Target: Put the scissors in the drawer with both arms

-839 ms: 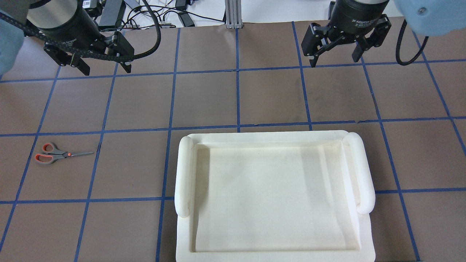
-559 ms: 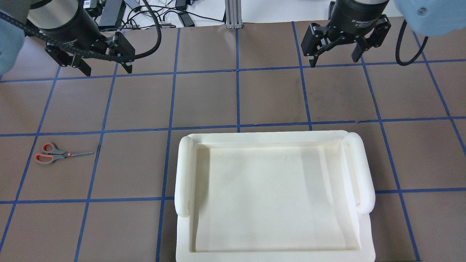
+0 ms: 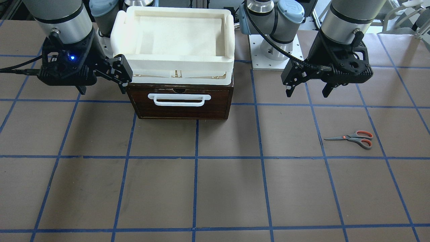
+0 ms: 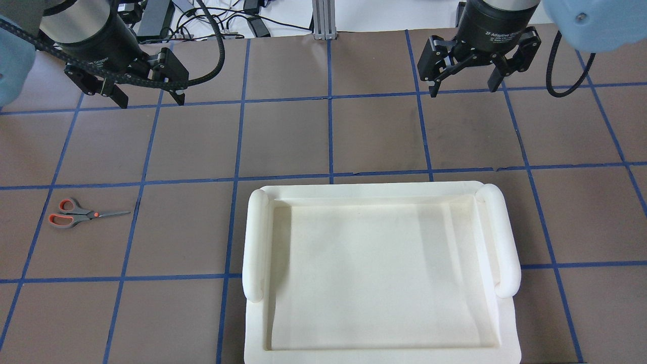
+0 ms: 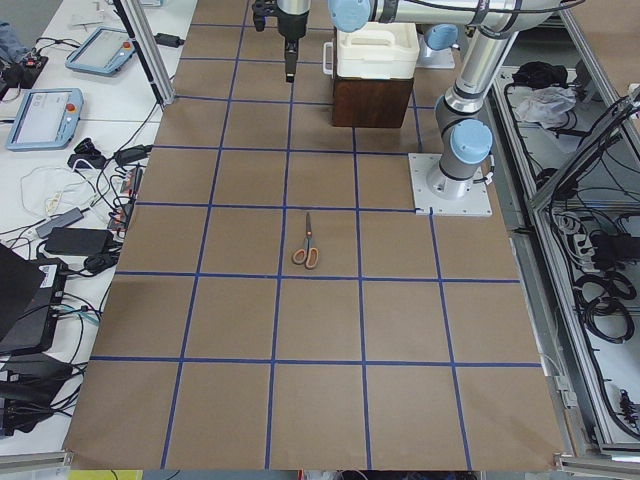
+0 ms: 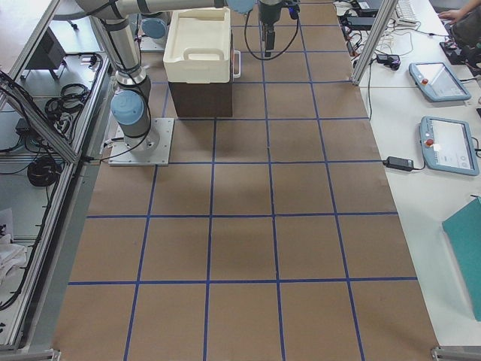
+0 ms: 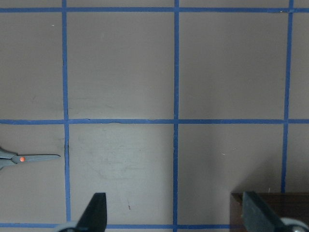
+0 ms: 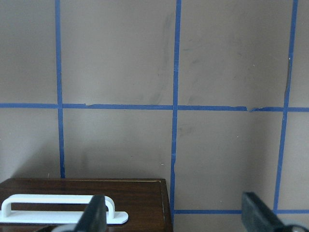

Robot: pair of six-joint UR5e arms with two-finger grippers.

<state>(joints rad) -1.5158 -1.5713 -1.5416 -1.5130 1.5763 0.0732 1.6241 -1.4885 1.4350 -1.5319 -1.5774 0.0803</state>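
Note:
The scissors (image 4: 83,214) lie flat on the table at my far left, blades pointing toward the middle. They also show in the front view (image 3: 352,137), the left-side view (image 5: 307,245) and at the left edge of the left wrist view (image 7: 24,158). The dark brown drawer (image 3: 181,104) with its white bar handle (image 3: 179,99) is shut. My left gripper (image 4: 150,102) is open and empty, hovering forward and right of the scissors. My right gripper (image 4: 464,90) is open and empty, hovering in front of the drawer's right side (image 8: 96,193).
A cream-white foam tray (image 3: 174,64) sits on top of the drawer cabinet and fills the lower middle of the overhead view (image 4: 374,189). The table is brown with a blue tape grid. Cables and tablets lie beyond the table's far edge (image 4: 212,20).
Both grippers have hardly moved. Both stay open. The scissors have not moved.

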